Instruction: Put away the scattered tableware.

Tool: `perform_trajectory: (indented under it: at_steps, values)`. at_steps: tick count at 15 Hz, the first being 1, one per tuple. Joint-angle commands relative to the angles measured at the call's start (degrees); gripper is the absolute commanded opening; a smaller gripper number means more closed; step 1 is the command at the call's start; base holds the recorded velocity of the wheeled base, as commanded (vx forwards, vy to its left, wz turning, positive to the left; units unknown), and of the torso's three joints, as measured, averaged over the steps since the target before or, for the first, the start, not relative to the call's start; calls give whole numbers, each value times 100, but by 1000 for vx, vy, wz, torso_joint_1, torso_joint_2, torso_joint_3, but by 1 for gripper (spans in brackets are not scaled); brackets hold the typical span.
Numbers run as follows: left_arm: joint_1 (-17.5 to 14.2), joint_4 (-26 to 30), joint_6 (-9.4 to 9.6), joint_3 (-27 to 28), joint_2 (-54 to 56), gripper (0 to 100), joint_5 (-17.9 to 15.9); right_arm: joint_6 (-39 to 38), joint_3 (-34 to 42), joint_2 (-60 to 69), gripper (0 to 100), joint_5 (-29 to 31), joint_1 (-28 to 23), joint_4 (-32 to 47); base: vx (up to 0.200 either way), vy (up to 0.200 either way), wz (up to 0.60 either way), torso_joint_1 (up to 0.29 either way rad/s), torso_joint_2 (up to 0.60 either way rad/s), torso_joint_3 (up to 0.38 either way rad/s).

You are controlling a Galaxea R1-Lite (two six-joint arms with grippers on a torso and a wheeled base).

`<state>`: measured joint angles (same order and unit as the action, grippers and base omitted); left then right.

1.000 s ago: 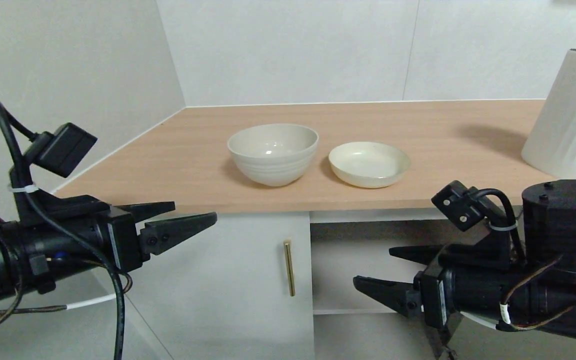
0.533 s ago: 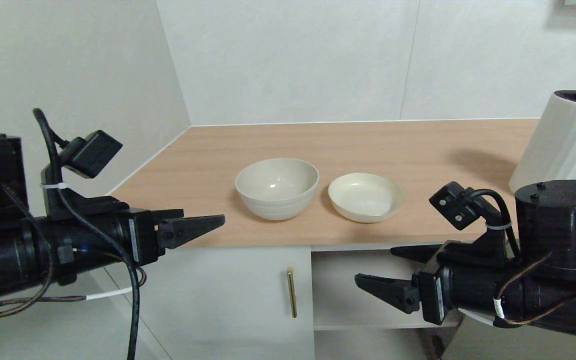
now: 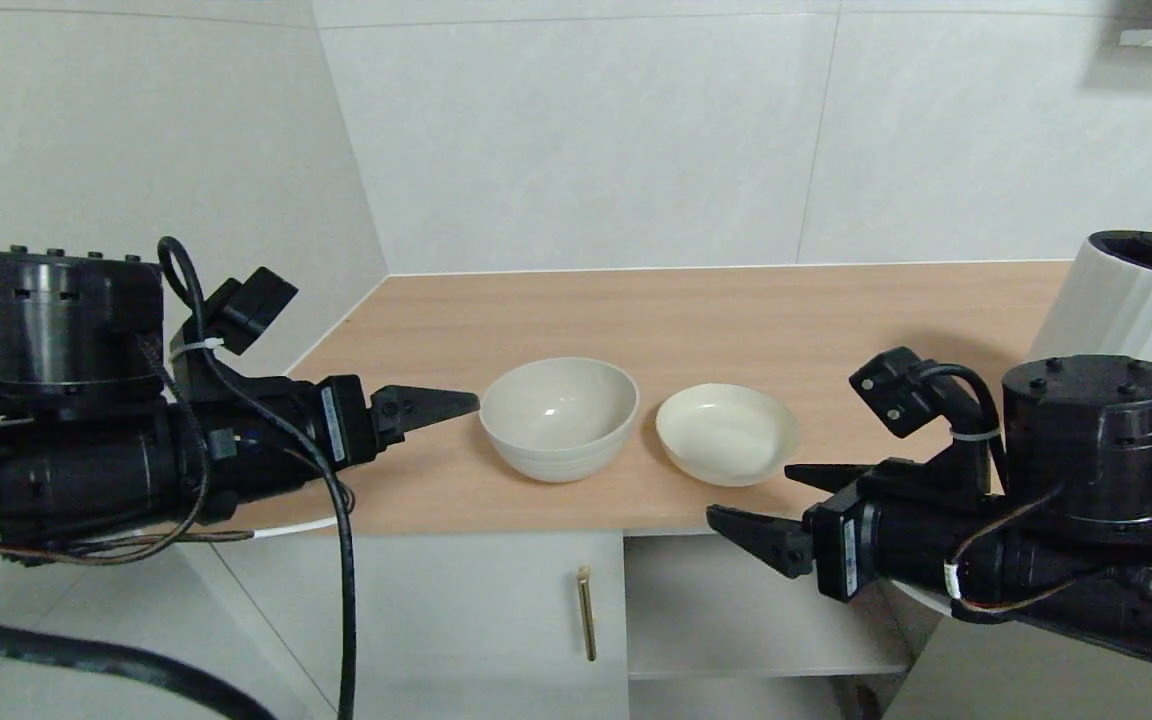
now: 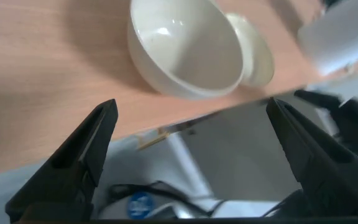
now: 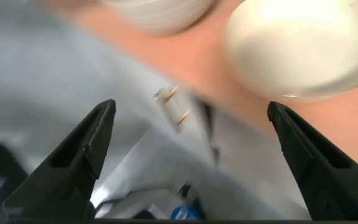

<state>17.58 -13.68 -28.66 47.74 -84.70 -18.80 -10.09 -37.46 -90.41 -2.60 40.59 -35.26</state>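
Head view gives the two pieces of tableware on the wooden counter (image 3: 696, 310): a deep bowl (image 3: 558, 418) and, just beside it on the robot's right, a shallow dish (image 3: 726, 432); both stand upright near the front edge, with a narrow gap between them. The left gripper (image 3: 456, 403) hangs at the height of the bowl's rim, near its left side but not touching it; the left wrist view shows its two fingers spread wide with nothing between them. The right gripper (image 3: 748, 492) is lower, at the counter's front edge under the dish; it is also wide open and holds nothing. Below the counter a cabinet door (image 3: 456, 620) with a brass handle (image 3: 586, 612) is closed; next to it is an open compartment (image 3: 736, 610) with a shelf; a white ribbed vessel (image 3: 1126, 300) stands far right. As I judge it, nothing is put away yet; grasping, carrying and placing remain for each piece; the open compartment seems the likely place.
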Motion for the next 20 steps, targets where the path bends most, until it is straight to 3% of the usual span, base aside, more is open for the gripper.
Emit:
perform_trajectory:
  at_steps: [1, 4, 6, 11, 12, 14, 20]
  values:
    - [0, 5, -184, 139, -275, 100, -1, -10, -156, -249, 100, 66, 1, 63, 0, 0, 0, 0, 0, 0]
    - [0, -12, -597, 306, -504, 100, 34, -652, -1132, -214, 100, 497, -8, 1557, 0, 0, 0, 0, 0, 0]
    - [0, -21, -1001, 491, -679, 100, 271, -1179, -1685, -241, 100, 611, -140, 2181, 0, 0, 0, 0, 0, 0]
    - [290, -21, -1045, 746, -1277, 100, 1124, -1566, -2222, -540, 100, 1376, -298, 2603, 0, 0, 0, 0, 0, 0]
    - [387, -21, -1142, 834, -1418, 100, 1265, -1566, -2318, -619, 100, 1525, -359, 2611, 0, 0, 0, 0, 0, 0]
    - [527, -21, -1326, 886, -1558, 100, 1379, -1566, -2389, -724, 100, 1666, -412, 2611, 0, 0, 0, 0, 0, 0]
    - [536, -30, -1335, 930, -1743, 100, 1405, -1566, -2380, -777, 100, 1675, -447, 2611, 0, 0, 0, 0, 0, 0]
